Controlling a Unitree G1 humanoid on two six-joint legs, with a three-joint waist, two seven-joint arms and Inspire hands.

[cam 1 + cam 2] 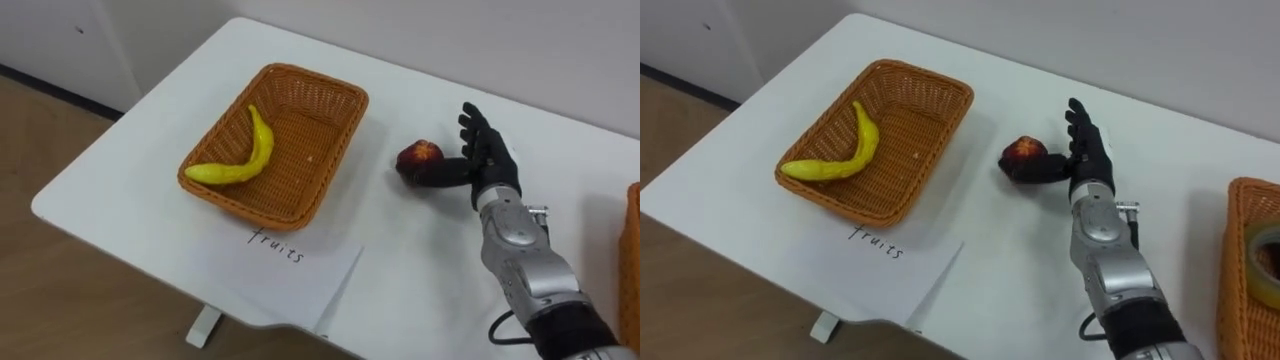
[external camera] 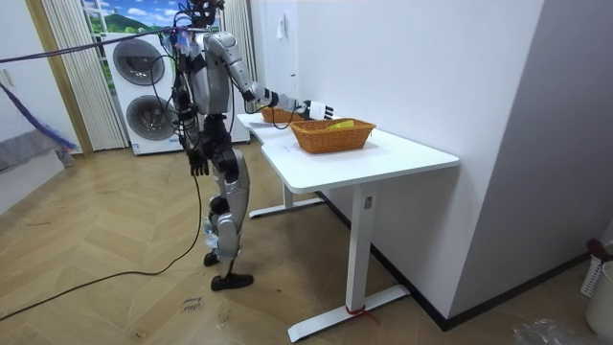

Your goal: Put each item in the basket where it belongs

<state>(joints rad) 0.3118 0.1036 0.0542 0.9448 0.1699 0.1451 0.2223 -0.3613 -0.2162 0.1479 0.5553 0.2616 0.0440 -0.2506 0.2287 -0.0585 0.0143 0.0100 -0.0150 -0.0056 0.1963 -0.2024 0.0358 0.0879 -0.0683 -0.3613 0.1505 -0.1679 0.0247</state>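
Observation:
A red apple [image 1: 419, 158] lies on the white table [image 1: 140, 150], just right of a woven fruit basket [image 1: 332, 180] that holds a yellow banana [image 1: 242, 158]. My right hand [image 1: 490, 160] is just above the table to the right of the apple. Its fingers are straight and point away from me, and its thumb lies against the apple's near side. A second woven basket [image 1: 1245, 215] at the right edge holds a roll of tape [image 1: 1266, 258]. In the room view my left hand [image 2: 198, 163] hangs at my side.
A white sheet of paper [image 1: 285, 270] with a handwritten label lies in front of the fruit basket, near the table's front edge. A wall runs along the far side of the table. I stand at the table's long side, with washing machines [image 2: 144, 96] behind me.

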